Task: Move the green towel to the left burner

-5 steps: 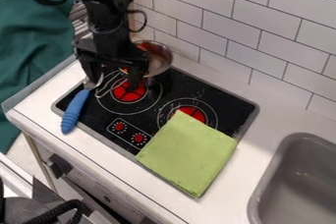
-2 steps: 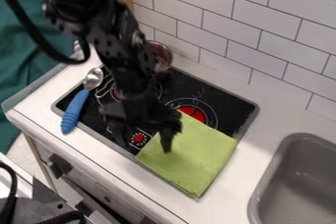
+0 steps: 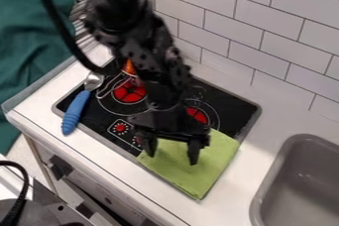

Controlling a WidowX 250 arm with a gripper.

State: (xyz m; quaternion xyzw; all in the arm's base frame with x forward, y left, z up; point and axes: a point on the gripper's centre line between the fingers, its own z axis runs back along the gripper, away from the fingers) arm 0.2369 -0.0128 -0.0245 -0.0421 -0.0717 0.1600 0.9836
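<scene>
Now black gripper (image 3: 172, 156) farther over green towel (image 3: 206, 170), fingers spread apart, towel unmoved

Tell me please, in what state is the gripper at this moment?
Gripper: open, jaws apart, over the green towel; no grip on it visible.

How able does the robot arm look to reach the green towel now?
Probably yes: its gripper is over the green towel with jaws apart, and nothing seems to lie on top.
</scene>
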